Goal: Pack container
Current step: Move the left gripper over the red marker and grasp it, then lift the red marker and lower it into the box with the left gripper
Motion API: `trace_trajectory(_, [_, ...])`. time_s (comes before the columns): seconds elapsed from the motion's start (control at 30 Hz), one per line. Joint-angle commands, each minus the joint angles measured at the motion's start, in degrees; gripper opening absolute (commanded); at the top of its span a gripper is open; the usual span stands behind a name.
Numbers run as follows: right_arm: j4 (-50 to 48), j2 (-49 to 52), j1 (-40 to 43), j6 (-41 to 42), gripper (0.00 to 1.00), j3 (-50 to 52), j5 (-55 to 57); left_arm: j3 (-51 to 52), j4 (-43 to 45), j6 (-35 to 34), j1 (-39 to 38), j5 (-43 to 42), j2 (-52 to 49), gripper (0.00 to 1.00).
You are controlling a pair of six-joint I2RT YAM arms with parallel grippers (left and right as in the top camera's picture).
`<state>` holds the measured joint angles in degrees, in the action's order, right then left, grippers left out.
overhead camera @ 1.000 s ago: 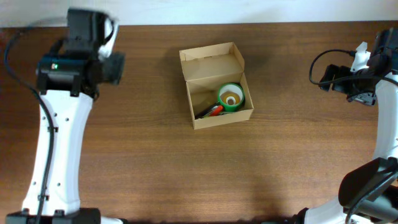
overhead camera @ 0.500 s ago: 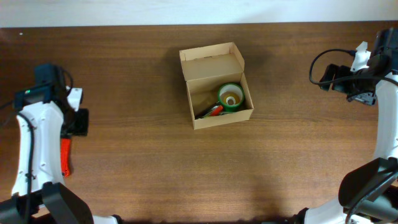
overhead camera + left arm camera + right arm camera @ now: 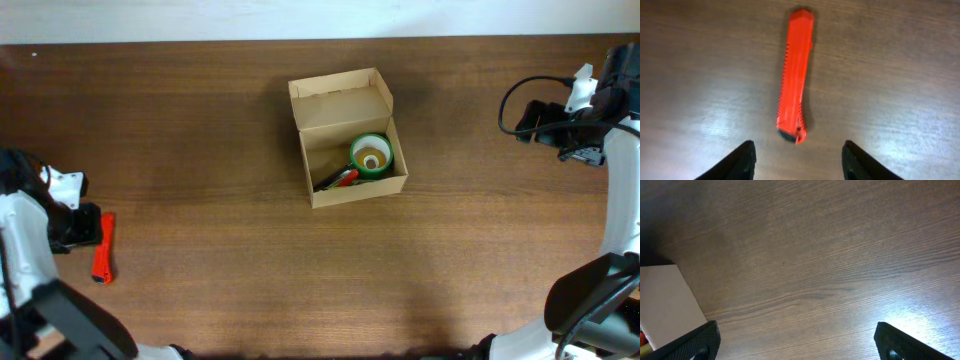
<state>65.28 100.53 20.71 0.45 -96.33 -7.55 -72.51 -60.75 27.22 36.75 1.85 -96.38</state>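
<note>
dark wood table point(image 3: 220, 290) carries the container point(image 3: 360, 192) near its middle, flap lid open toward the far edge, unmoved since half a second ago. inside sit a green tape roll point(image 3: 371, 156) and a red marker point(image 3: 345, 177). well apart, by the left edge, lies an orange-red cutter point(image 3: 795, 75). the left gripper point(image 3: 798, 152) hangs just short of it, fingers spread and empty; that arm has swung further left. the right gripper point(image 3: 797, 335), fingers wide apart and empty, has not moved.

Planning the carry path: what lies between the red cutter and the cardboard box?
Nothing: the overhead view shows only bare table between cutter and box.
</note>
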Motion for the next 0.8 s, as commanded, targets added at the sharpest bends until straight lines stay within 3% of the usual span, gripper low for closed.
trace_trajectory(0.0, [-0.13,0.37,0.37,0.44,0.99,0.46,0.70,0.96,1.25,1.36,-0.24,-3.17,-5.49,0.55])
trace_trajectory(0.43, [1.79,0.37,0.33,0.24,0.99,0.46,2.47,0.96,8.35,-1.14,-0.85,-1.44,-13.14,0.55])
trace_trajectory(0.77, [1.77,0.37,0.33,0.26,0.99,0.46,3.72,0.96,9.66,2.69,-0.85,1.11,-14.43,0.54])
